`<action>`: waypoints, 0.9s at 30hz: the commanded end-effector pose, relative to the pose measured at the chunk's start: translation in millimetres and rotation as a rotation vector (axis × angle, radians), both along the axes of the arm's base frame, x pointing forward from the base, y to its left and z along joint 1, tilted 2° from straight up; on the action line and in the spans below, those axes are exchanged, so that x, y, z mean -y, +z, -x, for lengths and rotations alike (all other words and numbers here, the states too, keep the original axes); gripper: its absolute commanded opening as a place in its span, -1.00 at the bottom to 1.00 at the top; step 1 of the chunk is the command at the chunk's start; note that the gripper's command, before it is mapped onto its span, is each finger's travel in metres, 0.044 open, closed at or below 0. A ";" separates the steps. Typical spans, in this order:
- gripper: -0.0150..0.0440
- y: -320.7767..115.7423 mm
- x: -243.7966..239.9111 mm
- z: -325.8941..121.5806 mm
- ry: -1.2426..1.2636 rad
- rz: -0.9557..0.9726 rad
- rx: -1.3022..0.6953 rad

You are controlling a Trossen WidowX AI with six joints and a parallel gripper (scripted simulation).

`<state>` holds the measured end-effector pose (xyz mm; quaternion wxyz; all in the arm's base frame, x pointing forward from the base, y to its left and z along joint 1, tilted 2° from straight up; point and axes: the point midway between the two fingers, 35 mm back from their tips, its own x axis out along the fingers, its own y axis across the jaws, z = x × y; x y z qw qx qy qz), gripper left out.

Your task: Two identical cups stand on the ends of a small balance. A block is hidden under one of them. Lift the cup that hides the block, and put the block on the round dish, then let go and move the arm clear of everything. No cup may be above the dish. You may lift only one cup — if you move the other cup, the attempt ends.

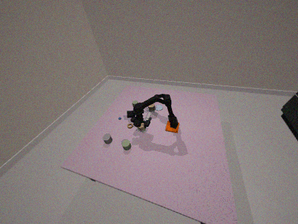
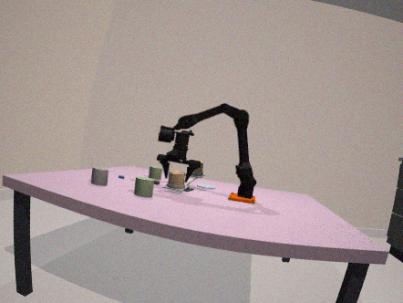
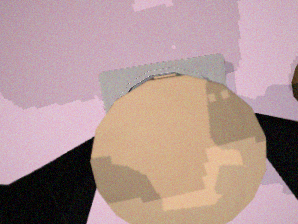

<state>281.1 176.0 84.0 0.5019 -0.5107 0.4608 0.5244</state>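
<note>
A tan cup [image 1: 141,128] [image 2: 177,179] [image 3: 165,130] stands upright on the near end plate of the balance [image 3: 115,81] [image 1: 148,116]. In the exterior view this end sits low and the far end is raised. The other tan cup [image 1: 152,108] [image 2: 200,168] stands on that far end. My gripper [image 2: 177,176] [image 3: 175,132] is open, pointing down, with one finger on each side of the near cup and nothing gripped. The round dish [image 1: 159,108] [image 2: 206,186], pale blue, lies near the far end, with no cup above it. The block is not visible.
Two green cylinders [image 1: 126,144] [image 2: 144,187] stand apart, one near and one behind the arm. A grey cylinder [image 1: 107,138] [image 2: 99,176], a small blue object [image 1: 119,118] [image 2: 121,177] and a tan ring [image 1: 127,126] [image 3: 295,84] lie around. The arm's orange base [image 1: 172,129] [image 2: 242,198] is to the right.
</note>
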 end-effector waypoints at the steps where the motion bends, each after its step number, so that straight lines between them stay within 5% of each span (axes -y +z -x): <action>1: 0.91 -6.4 0.5 2.3 -0.002 0.001 -0.009; 14: 0.55 -6.4 0.5 2.3 -0.002 0.001 -0.009; 27: -0.49 5.7 -0.3 -0.1 -0.002 0.001 -0.009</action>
